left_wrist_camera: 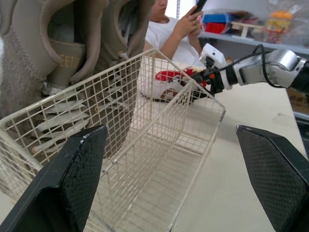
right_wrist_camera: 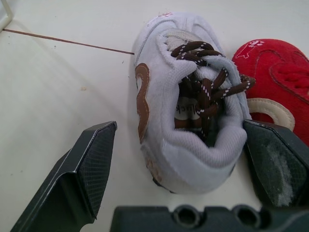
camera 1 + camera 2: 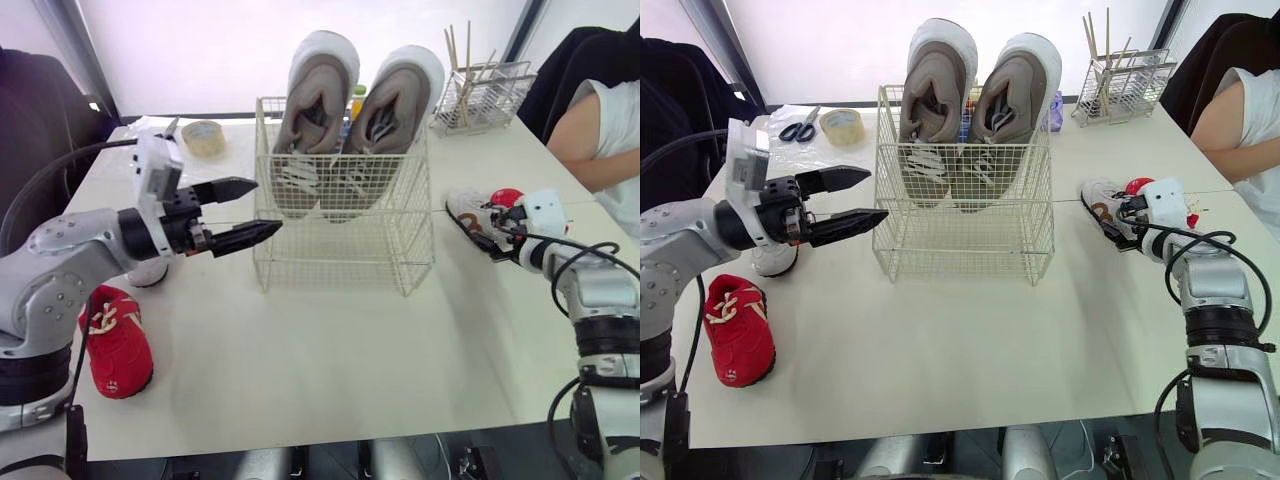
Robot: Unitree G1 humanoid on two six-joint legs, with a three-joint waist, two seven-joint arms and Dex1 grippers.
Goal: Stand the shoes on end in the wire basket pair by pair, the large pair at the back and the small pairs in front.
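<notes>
The wire basket stands mid-table with two large beige shoes on end against its back wall; its front half is empty. My left gripper is open beside the basket's left wall, holding nothing. On the right, my right gripper is open, one finger on each side of the heel of a small white shoe with brown laces. A small red shoe lies right beside it. Another small red shoe lies front left, and a small white shoe shows behind my left arm.
A tape roll and scissors lie at the back left. A wire rack with sticks stands back right. A person's arm rests at the table's right edge.
</notes>
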